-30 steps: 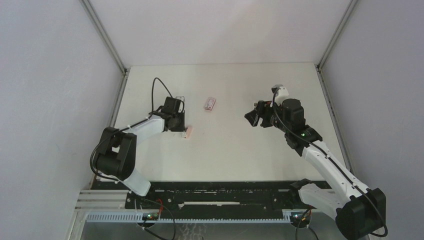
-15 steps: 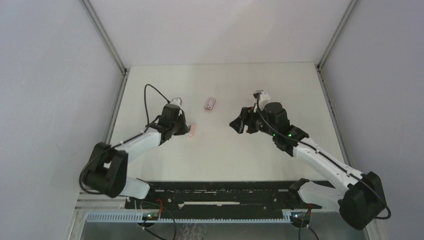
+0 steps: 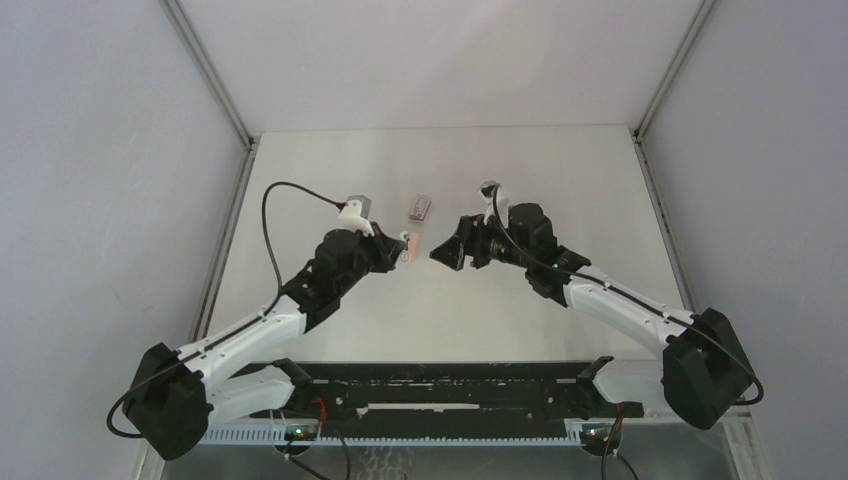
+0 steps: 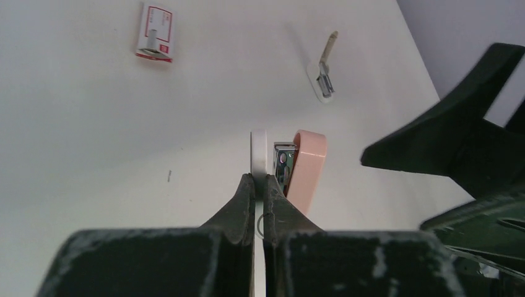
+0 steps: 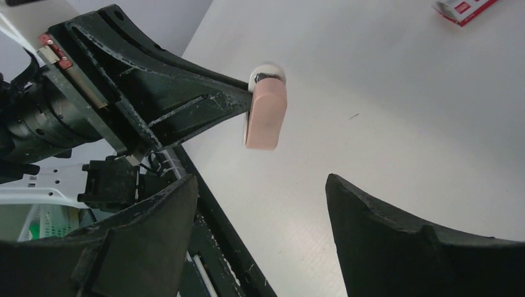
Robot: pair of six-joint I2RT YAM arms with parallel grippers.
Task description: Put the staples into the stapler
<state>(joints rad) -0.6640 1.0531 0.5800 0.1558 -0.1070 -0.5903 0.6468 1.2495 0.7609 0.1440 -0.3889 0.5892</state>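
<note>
My left gripper (image 3: 398, 252) is shut on a small stapler (image 3: 411, 245) and holds it above the table's middle. In the left wrist view the gripper (image 4: 260, 180) pinches the stapler's white base (image 4: 259, 151), and its pink top (image 4: 308, 166) stands off to the right. My right gripper (image 3: 447, 253) is open and empty, facing the stapler from the right; the stapler (image 5: 267, 114) shows beyond the gap of the right gripper (image 5: 260, 185). The pink-red staples carton (image 3: 420, 206) lies on the table behind; it also shows in the left wrist view (image 4: 155, 32). A grey staple strip is visible on the carton.
A second mini stapler (image 4: 324, 73) lies opened on the table beyond the held one. The carton shows at the right wrist view's top edge (image 5: 461, 7). Grey walls enclose the white table (image 3: 560, 170) on the left, the back and the right.
My left gripper lifted the pink stapler off the table at the left and carried it right toward the middle. My right gripper moved left to face it, still open.
</note>
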